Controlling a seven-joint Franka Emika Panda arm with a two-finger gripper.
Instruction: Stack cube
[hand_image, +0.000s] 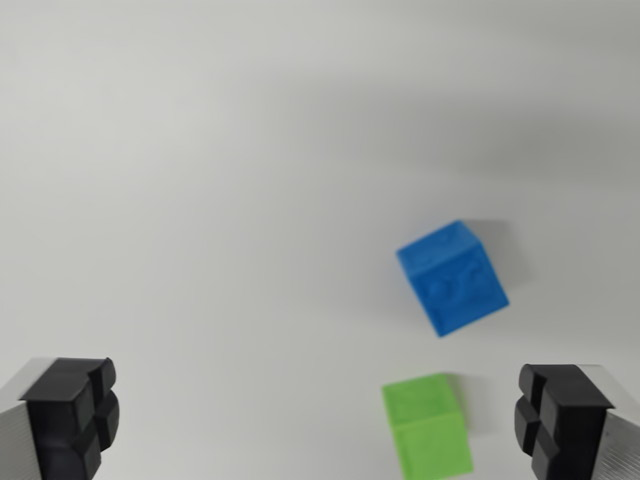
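Black rubber pads are seen at the bottom corners of the wrist view, one at 7 o'clock (70, 415) and one at 5 o'clock (560, 420), so the gripper (315, 420) is spread wide with nothing held between the jaws. Only the pad tips and a bit of grey metal behind them are shown; the rest of the hand is cut off by the frame.

Closest in, the green cube (428, 428) is found near 5 o'clock, just inside the right-hand pad and well off the gripper's centre line. Its lower edge is clipped by the frame, so its full outline can't be checked.

A bit further out, toward 3 o'clock, the blue cube (452, 277) is sat on the white table (200, 180), rotated to a diagonal. A small gap is kept between the two cubes, no contact. Some raised pattern is visible on its faces, but it's too blurry to read.

Risk-wise: if a descent were made from this pose, the green cube would probably be clipped by the right pad instead of being straddled, and could get shoved or tipped. Blue's twist could also mean a crooked grip or a sloppy stack unless the wrist is turned to match. Height above the table can't really be judged from this view alone.
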